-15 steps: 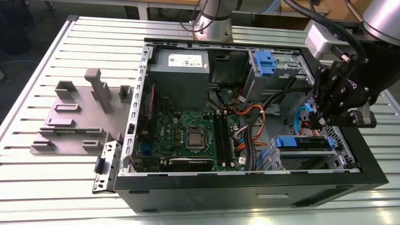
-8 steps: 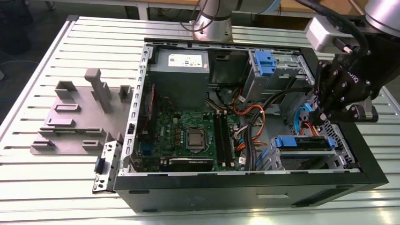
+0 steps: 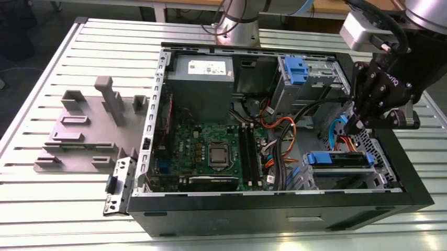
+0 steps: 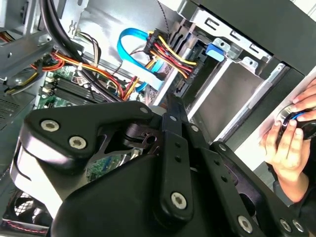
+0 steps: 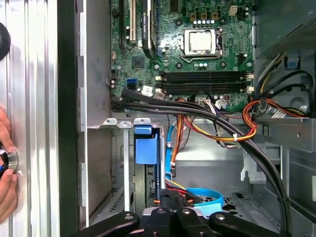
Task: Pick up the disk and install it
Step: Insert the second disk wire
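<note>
The disk stands on edge in the lower drive bay at the case's front corner, on the exterior view's right, with its blue carrier facing up. In the first wrist view the disk's blue carrier end sits in the bay slot just beyond my gripper. In the second wrist view the blue carrier tab shows beside the silver bay wall. My gripper hangs a little above the disk, apart from it, with its fingers drawn together and nothing between them.
The open black case lies on a slatted metal table. Black, orange and blue cables cross between the motherboard and the bays. A blue bracket sits on the upper bay, beside the grey power supply. A person's hand rests outside the case.
</note>
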Controlling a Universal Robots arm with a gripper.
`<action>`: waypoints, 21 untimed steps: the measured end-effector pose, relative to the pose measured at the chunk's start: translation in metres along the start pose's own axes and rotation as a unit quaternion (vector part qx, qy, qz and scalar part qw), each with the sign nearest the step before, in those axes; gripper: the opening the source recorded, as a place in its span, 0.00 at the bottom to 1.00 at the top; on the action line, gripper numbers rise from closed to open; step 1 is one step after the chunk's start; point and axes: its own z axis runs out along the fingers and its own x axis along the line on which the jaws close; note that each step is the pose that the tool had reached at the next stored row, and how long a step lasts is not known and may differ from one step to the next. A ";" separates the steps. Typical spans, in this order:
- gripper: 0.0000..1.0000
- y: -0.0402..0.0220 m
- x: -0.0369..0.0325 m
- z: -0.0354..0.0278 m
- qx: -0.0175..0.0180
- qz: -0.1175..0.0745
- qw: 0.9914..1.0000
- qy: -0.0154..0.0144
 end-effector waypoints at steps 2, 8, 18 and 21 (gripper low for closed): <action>0.11 0.0001 -0.0023 -0.0011 0.000 0.000 1.000 0.000; 0.11 0.0003 -0.0102 -0.0024 0.000 0.000 1.000 0.000; 0.18 0.0005 -0.0159 -0.0023 0.000 0.000 1.000 0.005; 0.18 0.0005 -0.0160 -0.0023 0.000 0.000 1.000 0.006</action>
